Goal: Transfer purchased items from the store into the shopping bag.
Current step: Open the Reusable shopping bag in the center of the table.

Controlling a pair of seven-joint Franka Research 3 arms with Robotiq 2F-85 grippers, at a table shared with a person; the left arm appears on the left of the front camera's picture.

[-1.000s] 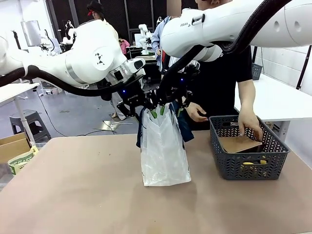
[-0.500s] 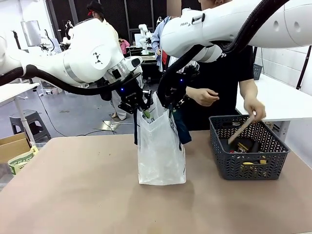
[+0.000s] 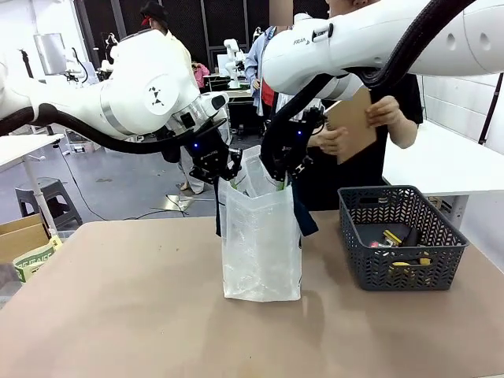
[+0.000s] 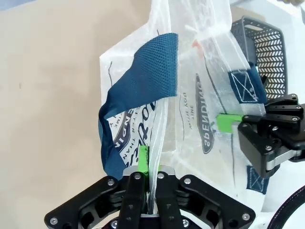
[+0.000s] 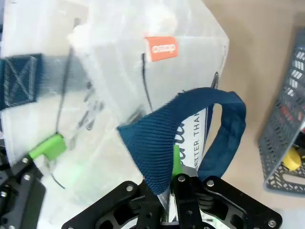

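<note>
Two hands [image 3: 224, 175] [image 3: 281, 178] pinching shopping bag [image 3: 260, 244] rim, upright

The shopping bag [image 3: 261, 244] stands upright on the table [image 3: 118, 315], its top rim pinched between the left gripper [image 3: 224, 177] and the right gripper [image 3: 282, 179], with the dark grey basket [image 3: 402, 272] to its right and a person's hand [image 3: 386, 110] holding a brown board [image 3: 354, 134] behind.
</note>
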